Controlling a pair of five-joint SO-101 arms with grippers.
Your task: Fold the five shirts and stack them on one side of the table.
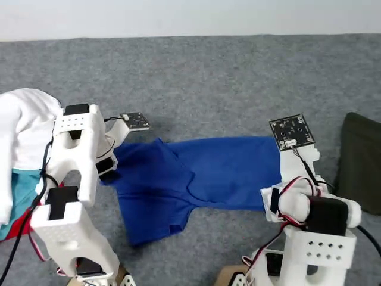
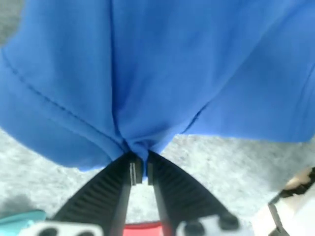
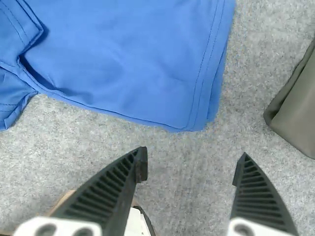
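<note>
Blue shirt (image 1: 202,173): a bunched edge sits pinched in the left gripper (image 2: 140,172). The right gripper (image 3: 189,169) gapes over bare grey table (image 3: 74,147), just short of the hemmed corner, with an olive shirt (image 3: 295,113) beside it.

High camera looks steeply down over the bench (image 1: 238,71); both wrist cameras sit close above it; all share the blue shirt (image 1: 226,173).

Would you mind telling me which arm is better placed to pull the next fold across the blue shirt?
Probably left: the left claw is shut on a bunched edge of the blue shirt, while the right claw stands open above bare table, just short of the shirt.
</note>
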